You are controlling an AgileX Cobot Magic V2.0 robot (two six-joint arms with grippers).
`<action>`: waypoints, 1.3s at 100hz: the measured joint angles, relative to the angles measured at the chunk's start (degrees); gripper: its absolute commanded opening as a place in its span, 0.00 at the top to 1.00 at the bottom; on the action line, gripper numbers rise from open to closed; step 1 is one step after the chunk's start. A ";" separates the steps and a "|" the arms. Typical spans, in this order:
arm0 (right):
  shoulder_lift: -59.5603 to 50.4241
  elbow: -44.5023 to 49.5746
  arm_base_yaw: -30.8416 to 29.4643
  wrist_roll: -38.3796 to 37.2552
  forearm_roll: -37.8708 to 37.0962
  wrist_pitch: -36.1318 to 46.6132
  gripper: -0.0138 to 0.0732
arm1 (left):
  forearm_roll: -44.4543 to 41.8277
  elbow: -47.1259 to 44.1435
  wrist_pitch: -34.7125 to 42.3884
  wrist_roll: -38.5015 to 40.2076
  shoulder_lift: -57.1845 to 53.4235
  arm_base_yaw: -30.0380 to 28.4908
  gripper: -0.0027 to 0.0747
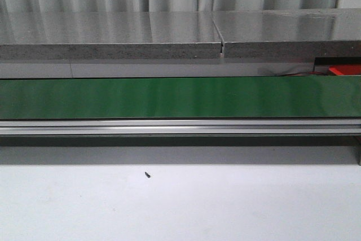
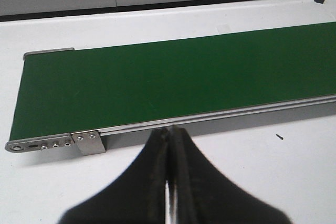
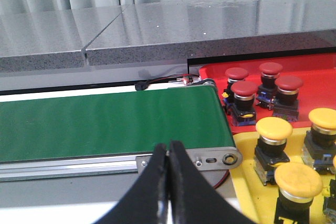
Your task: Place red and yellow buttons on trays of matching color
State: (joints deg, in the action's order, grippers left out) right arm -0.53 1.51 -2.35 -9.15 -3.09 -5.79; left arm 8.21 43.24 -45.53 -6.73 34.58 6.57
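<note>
Black fingertips of your right gripper [image 3: 169, 153] sit pressed together w/ nothing between them, hovering just short of the green conveyor belt [image 3: 105, 124] at its end roller. Left gripper [image 2: 170, 137] looks the same: pads closed, empty, parked near the belt's other end bracket [image 2: 52, 142].

Belt carries no buttons in any view, so I judge you're waiting on the next one. Spread the fingers before descending, come straight down over the cap, grip the body below the dome.

Buttons are all off the right end: four red buttons [image 3: 247, 90] on the red tray [image 3: 215, 74], at least three yellow buttons [image 3: 273, 128] on the yellow tray [image 3: 247, 182], each matched.

Materials: belt is matte green, flat, edged by a brushed aluminium rail [image 1: 180, 127]. Caps are smooth mushroom domes on metal collars w/ dark blocky bases; likely top-heavy. Trays look like glossy plastic. Speckled grey stone-like shelf [image 1: 113, 52] behind; white tabletop [image 1: 225, 207] w/ a small dark speck [image 1: 147, 174].
</note>
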 measured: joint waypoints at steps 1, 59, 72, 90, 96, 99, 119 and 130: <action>0.00 0.00 0.00 0.00 0.00 0.00 0.92 | 0.00 0.00 0.00 0.00 0.00 0.00 0.99; 0.00 0.00 0.00 0.00 0.00 -0.12 0.92 | -0.42 -0.44 2.74 0.00 -0.10 0.00 0.99; 0.00 0.00 0.00 0.00 0.00 -0.12 0.92 | -1.14 -3.88 10.95 0.00 -1.39 0.00 0.99; 0.00 0.00 0.00 0.00 0.00 -0.12 0.92 | -3.72 -11.97 26.33 0.00 -5.02 0.00 0.99; 0.00 0.00 0.00 0.00 0.00 -0.12 0.92 | -4.83 -14.65 28.94 0.00 -6.48 0.00 0.99; 0.00 0.00 0.00 0.00 0.00 -0.12 0.92 | -5.65 -15.70 29.81 0.52 -7.45 0.00 0.99; 0.00 0.00 0.00 0.00 0.00 -0.12 0.92 | -8.21 -22.96 32.51 4.70 -13.56 -2.17 0.99; 0.00 0.00 0.00 -0.12 0.00 -0.12 0.92 | -8.64 -27.28 35.82 5.10 -18.03 -2.53 0.99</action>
State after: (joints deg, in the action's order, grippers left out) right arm -0.53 1.51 -2.35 -9.27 -3.09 -5.91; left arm -0.43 15.96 -9.72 -1.63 16.55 4.04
